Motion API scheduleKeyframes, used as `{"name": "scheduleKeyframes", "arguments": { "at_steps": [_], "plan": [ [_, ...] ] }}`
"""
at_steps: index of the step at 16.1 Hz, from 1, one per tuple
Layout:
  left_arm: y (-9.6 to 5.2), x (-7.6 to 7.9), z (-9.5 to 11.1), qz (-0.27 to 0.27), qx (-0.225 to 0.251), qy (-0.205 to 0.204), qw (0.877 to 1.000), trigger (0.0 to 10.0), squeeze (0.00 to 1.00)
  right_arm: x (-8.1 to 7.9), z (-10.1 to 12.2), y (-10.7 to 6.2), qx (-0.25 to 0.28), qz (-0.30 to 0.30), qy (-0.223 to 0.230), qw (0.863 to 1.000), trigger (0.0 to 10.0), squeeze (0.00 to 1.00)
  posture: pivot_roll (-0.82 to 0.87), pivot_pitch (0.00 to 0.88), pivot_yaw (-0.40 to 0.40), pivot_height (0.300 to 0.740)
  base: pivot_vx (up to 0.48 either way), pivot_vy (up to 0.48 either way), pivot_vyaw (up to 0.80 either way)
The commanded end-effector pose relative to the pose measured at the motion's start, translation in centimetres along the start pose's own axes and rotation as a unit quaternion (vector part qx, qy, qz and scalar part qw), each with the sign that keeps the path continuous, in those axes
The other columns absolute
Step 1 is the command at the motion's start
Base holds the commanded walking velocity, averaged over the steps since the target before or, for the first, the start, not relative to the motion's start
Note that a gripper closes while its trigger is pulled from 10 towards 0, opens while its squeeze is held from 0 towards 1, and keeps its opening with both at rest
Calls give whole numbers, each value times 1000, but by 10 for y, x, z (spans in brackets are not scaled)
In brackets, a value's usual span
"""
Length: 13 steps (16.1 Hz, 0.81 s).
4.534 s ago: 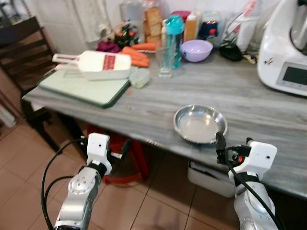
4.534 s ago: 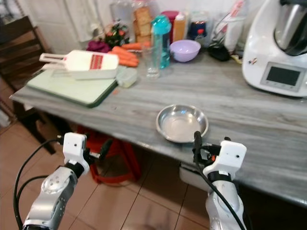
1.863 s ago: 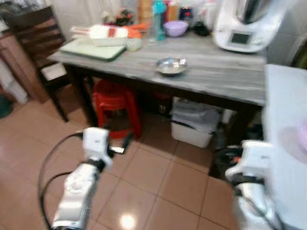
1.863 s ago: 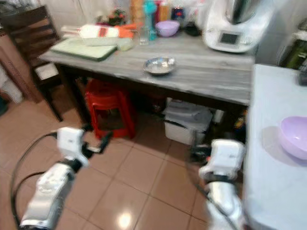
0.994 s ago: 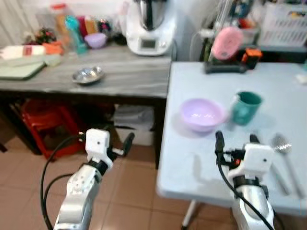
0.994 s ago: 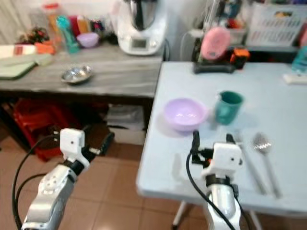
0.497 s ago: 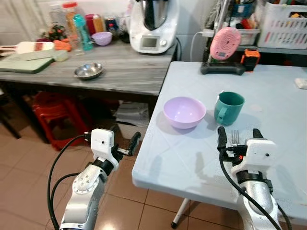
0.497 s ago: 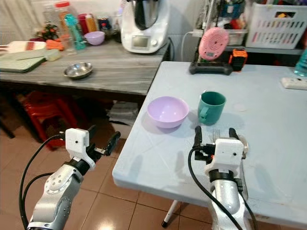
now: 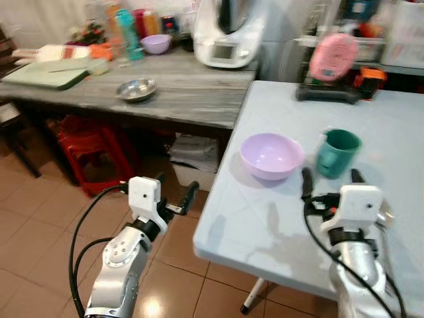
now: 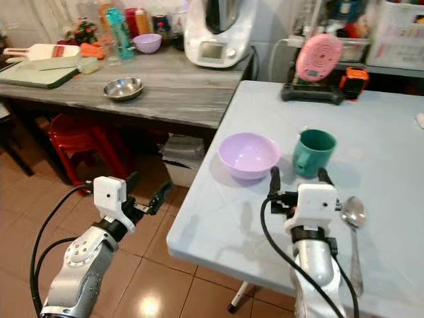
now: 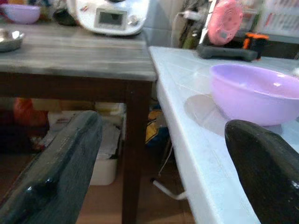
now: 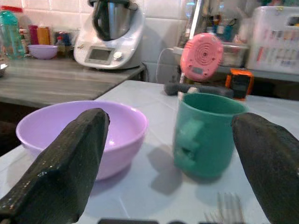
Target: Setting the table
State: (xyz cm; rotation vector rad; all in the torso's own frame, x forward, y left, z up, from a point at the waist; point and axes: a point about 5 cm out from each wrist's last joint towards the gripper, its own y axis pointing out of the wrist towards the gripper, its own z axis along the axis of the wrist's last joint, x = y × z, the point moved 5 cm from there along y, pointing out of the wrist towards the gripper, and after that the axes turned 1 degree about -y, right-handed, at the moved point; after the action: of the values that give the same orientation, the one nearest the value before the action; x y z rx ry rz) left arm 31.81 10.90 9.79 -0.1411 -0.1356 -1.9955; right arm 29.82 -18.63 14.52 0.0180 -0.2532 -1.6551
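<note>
A purple bowl and a green mug stand side by side on the light blue table. A spoon lies to the right of my right arm, and fork tines show beneath that gripper. My right gripper hovers open over the table, just short of the bowl and mug, holding nothing. My left gripper is open and empty above the floor, left of the table's edge, facing the bowl.
A grey wooden counter to the left carries a metal bowl, a white kitchen machine, a cutting board and bottles. Under it are a red stool and a white bin. A pink device stands at the table's far side.
The view has swung from the grey counter round to the blue table, and in the last half second shifted slightly. Both grippers have stayed open and empty.
</note>
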Motion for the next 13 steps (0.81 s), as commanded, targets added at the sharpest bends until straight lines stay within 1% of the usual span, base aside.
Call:
{"name": "scheduleKeyframes", "arguments": {
  "at_steps": [1,2,3,5,6,7,8,9,10,11,12,13],
  "plan": [
    [-1,3,0,-21,-7,12,1000,10000,0,-10,-5,6,-15,29,5,999,10000,0,-65,0,56,740,0,0,0],
    [-3,8,0,-42,-6,16,999,10000,0,-15,-3,10,-12,46,7,999,10000,0,-65,0,55,740,0,0,0],
    [-4,10,-1,-52,-8,11,999,10000,0,-16,-2,12,-11,52,4,999,10000,0,-64,0,54,740,0,0,0],
    [-14,18,-7,-99,-23,3,995,10000,0,-29,-5,22,-27,103,-13,994,10000,0,-66,0,51,740,0,0,0],
    [-15,18,-8,-101,-25,4,995,10000,0,-30,-5,23,-29,108,-16,994,10000,0,-66,0,51,740,0,0,0],
    [-20,20,-14,-115,-40,9,993,10000,0,-34,-12,28,-49,138,-34,989,10000,0,-67,0,44,740,0,0,0],
    [-23,22,-17,-126,-47,9,991,10000,0,-36,-17,33,-73,157,-38,984,10000,0,-66,0,41,740,0,0,0],
    [-23,23,-17,-130,-47,9,990,10000,0,-37,-18,35,-80,171,-48,981,10000,0,-65,0,38,740,0,0,0],
    [-25,25,-18,-137,-49,11,989,10000,0,-38,-15,40,-81,189,-60,977,10000,0,-68,0,36,740,0,0,0],
    [-27,26,-19,-143,-50,13,988,10000,0,-39,-16,46,-93,218,-72,969,10000,0,-67,0,34,740,0,0,0],
    [-27,27,-19,-145,-51,12,988,10000,0,-39,-11,51,-83,226,-80,967,10000,0,-67,0,30,740,0,0,0],
    [-28,28,-20,-147,-52,13,988,10000,0,-41,-8,57,-82,243,-91,962,10000,0,-66,0,28,740,0,0,0]
  ]
}}
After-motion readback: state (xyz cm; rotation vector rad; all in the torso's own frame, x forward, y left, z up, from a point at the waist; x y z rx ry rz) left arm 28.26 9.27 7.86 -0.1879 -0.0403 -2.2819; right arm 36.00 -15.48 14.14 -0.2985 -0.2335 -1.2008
